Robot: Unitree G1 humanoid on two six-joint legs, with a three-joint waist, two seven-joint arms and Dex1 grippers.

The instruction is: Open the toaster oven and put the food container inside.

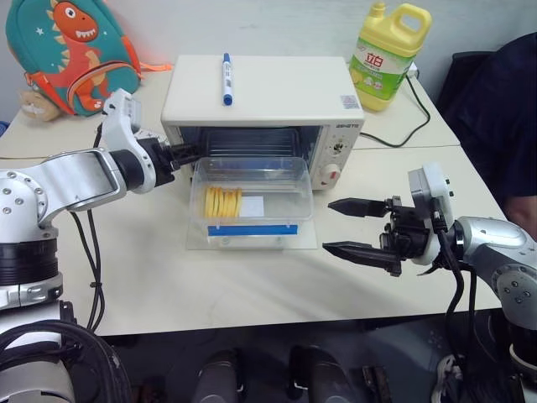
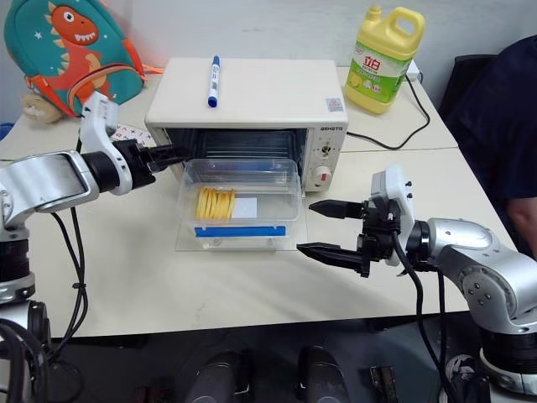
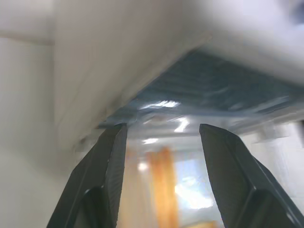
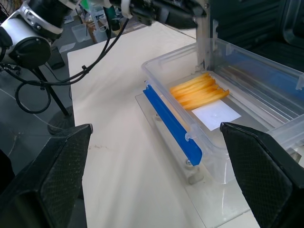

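The left gripper (image 1: 191, 154) is reaching at a downward slant toward the open mouth of the boxy cream toaster oven (image 1: 262, 101), its black fingers standing partly apart, gripping nothing. The right gripper (image 2: 323, 229) is pointing sideways across the table (image 1: 168, 277), fingers spread wide and empty. The clear plastic food container (image 1: 252, 200), blue-clipped, is sitting on the lowered glass door, yellow strips inside.
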